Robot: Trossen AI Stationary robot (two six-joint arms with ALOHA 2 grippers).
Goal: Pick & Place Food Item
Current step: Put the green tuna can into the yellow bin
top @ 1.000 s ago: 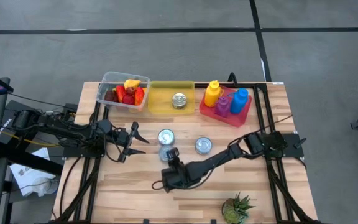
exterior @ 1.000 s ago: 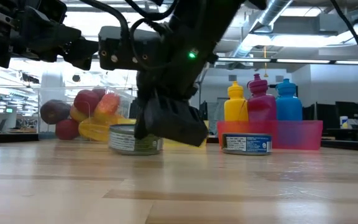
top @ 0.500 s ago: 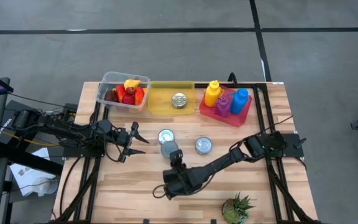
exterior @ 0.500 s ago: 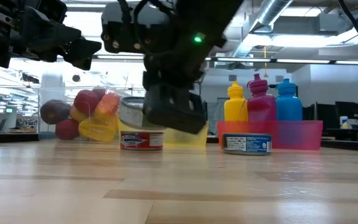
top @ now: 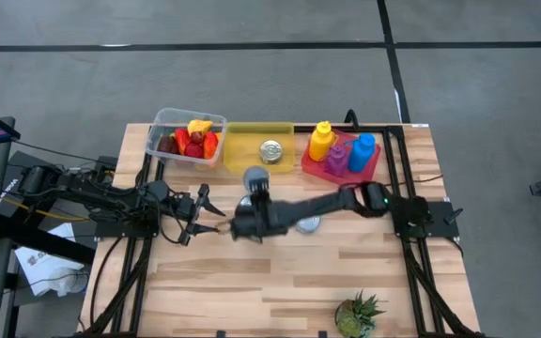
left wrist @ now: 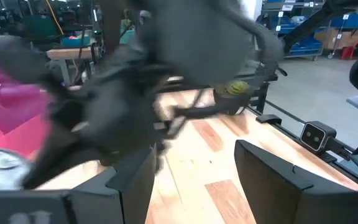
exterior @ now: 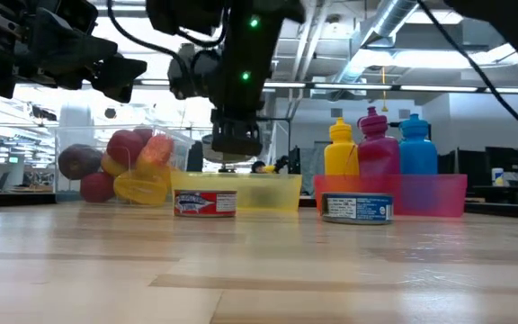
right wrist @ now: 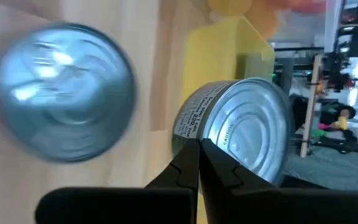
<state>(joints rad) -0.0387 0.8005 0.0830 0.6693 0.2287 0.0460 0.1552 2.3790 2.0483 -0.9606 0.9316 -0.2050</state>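
Right pincer (top: 255,183) clamped on tin can (top: 255,176), lifted mid-frame just below yellow bin (top: 242,150). Transport step; next: carry over bin, release. Left pincer (top: 202,214) idle, fingers apart, empty.

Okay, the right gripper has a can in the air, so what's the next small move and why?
Probably carry it a little farther toward the yellow bin and then lower. The right gripper holds the can lifted just short of the bin's near wall, and one can already lies inside, so the spot beside it seems best.
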